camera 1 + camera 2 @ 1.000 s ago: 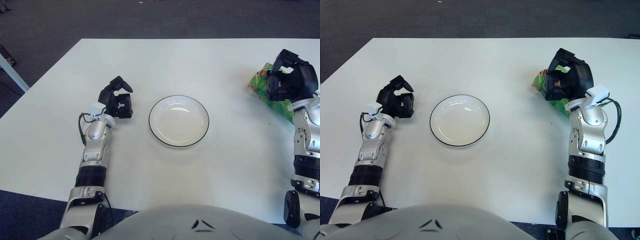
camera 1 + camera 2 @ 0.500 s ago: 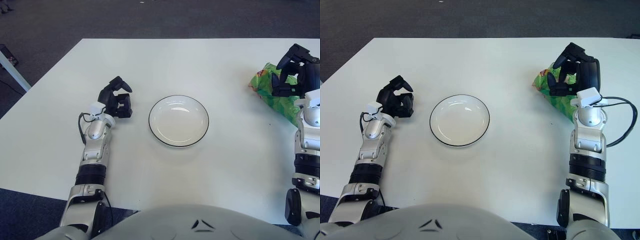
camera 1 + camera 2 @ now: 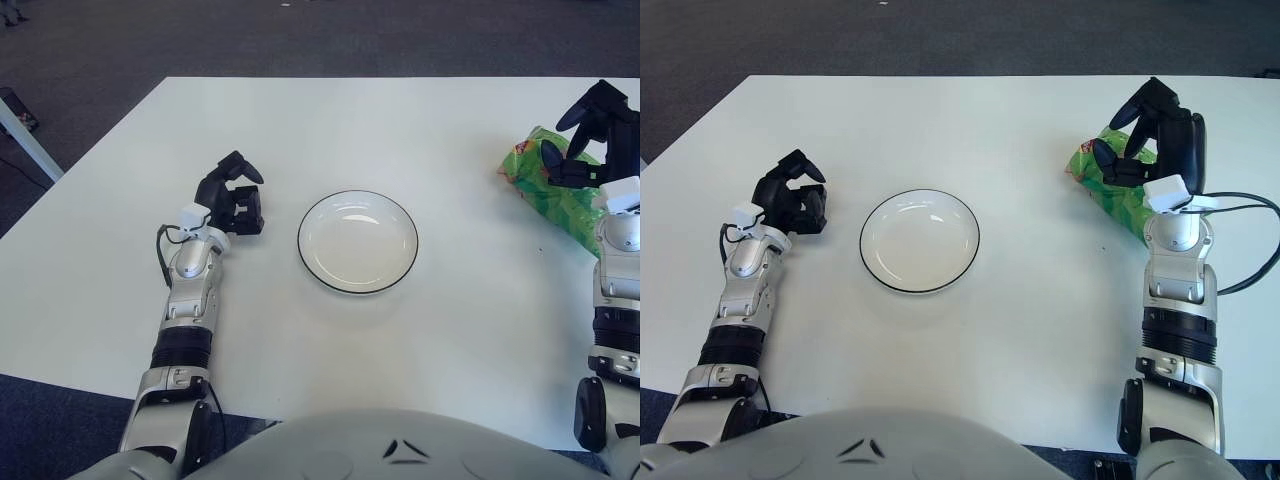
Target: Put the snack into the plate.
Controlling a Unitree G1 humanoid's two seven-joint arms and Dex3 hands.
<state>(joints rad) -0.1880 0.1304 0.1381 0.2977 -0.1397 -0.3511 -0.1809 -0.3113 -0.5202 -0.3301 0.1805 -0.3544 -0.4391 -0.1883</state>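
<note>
Snack bag (image 3: 1110, 185) print: present near its left end, not legible.
Plate (image 3: 920, 241): no marking.
Table (image 3: 970, 130): no text.

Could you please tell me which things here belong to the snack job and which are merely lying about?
Part of the job:
- green snack bag
- white plate
- right hand, open over the bag

Not part:
- left hand, idle left of the plate
- white table
</note>
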